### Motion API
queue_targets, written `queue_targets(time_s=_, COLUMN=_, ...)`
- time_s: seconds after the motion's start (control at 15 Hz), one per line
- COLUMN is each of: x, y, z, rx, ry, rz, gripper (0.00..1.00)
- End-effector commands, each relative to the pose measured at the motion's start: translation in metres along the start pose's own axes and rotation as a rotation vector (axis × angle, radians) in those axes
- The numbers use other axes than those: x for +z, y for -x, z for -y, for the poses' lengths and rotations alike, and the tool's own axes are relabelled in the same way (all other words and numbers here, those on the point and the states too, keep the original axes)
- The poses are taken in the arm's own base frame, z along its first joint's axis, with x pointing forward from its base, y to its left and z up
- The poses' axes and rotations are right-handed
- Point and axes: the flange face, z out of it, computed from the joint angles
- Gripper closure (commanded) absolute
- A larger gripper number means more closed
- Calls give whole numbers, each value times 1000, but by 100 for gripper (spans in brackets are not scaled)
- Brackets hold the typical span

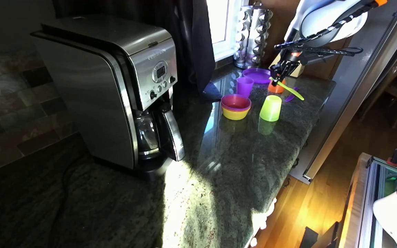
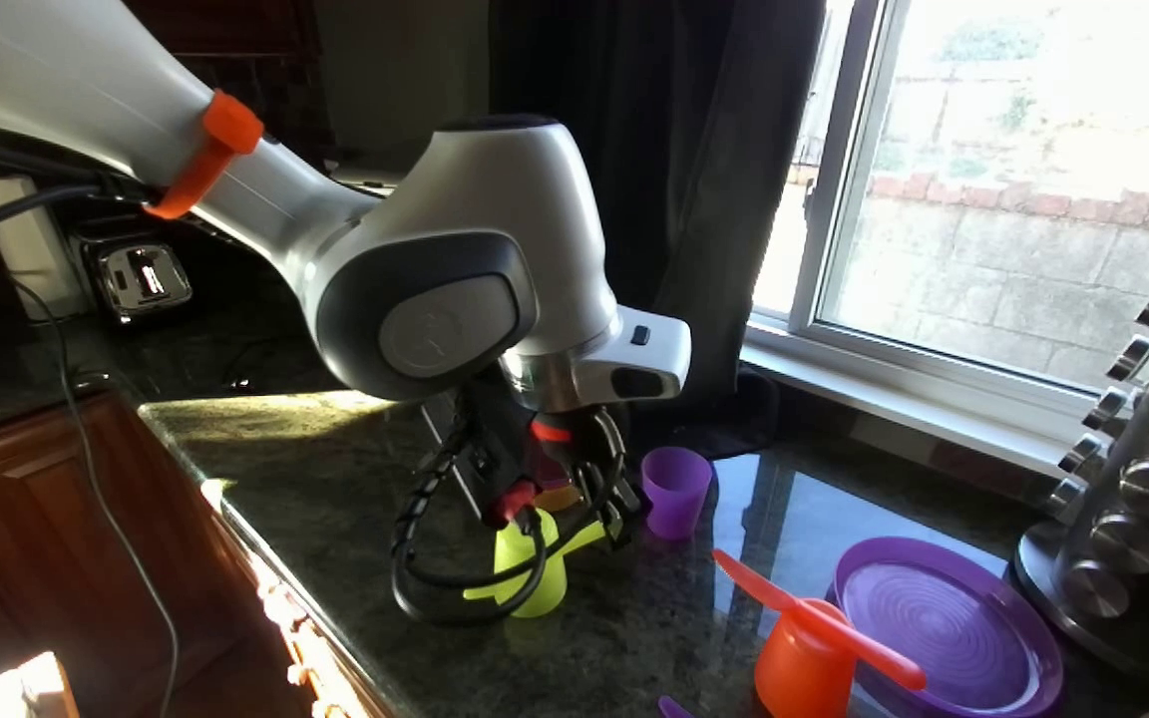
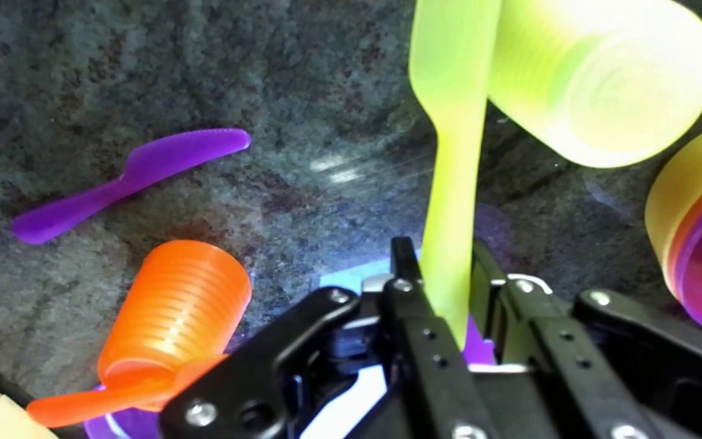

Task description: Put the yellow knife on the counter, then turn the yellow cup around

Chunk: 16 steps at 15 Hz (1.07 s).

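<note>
- The yellow knife (image 3: 456, 158) is grasped by the end effector (image 3: 445, 259) above the bench (image 1: 240, 165), its tip cropped in the wrist view
- The yellow cup (image 3: 607, 91) is partly covered by it there
- The nested bowls (image 3: 692, 231) are cut off

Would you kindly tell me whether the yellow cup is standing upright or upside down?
Upside down: the yellow cup narrows toward its top in an exterior view, and the wrist view shows its closed base facing up.
</note>
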Motion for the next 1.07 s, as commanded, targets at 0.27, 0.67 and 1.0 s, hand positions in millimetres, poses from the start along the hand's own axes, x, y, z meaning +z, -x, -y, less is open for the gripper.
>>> queue_targets(time_s=0.27, x=41, y=10, z=-14, rx=-112, ry=0, rz=-81, gripper=94)
queue_targets(time_s=0.67, x=71, y=11, z=-17, rx=-120, ry=-41, rz=-88, gripper=94)
queue_targets(time_s=1.0, x=81, y=10, z=-19, rx=-126, ry=-64, rz=-73, gripper=89)
